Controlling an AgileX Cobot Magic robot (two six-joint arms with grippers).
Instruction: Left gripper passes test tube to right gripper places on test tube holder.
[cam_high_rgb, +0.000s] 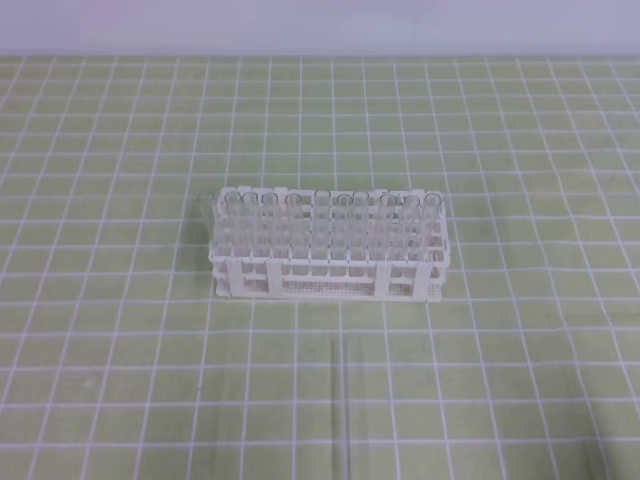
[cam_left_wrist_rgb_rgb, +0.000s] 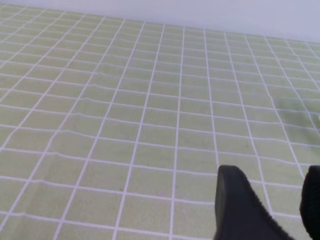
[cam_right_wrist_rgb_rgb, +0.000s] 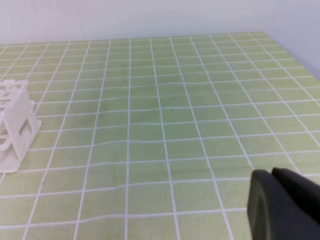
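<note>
The white test tube holder (cam_high_rgb: 328, 262) stands mid-mat with several clear tubes upright in its back rows; its end also shows in the right wrist view (cam_right_wrist_rgb_rgb: 14, 122). A long, faint strip shows on the mat in front of the holder, pointing towards the near edge. Neither gripper appears in the exterior high view. In the left wrist view, the left gripper (cam_left_wrist_rgb_rgb: 277, 205) is open over bare mat, its black fingers (cam_left_wrist_rgb_rgb: 239, 207) apart with nothing between them. The right gripper (cam_right_wrist_rgb_rgb: 272, 176) is shut, its jaws pressed together and holding nothing, well to the right of the holder.
A green mat with a white grid (cam_high_rgb: 120, 340) covers the whole table. A pale wall (cam_high_rgb: 320, 25) runs along the far edge.
</note>
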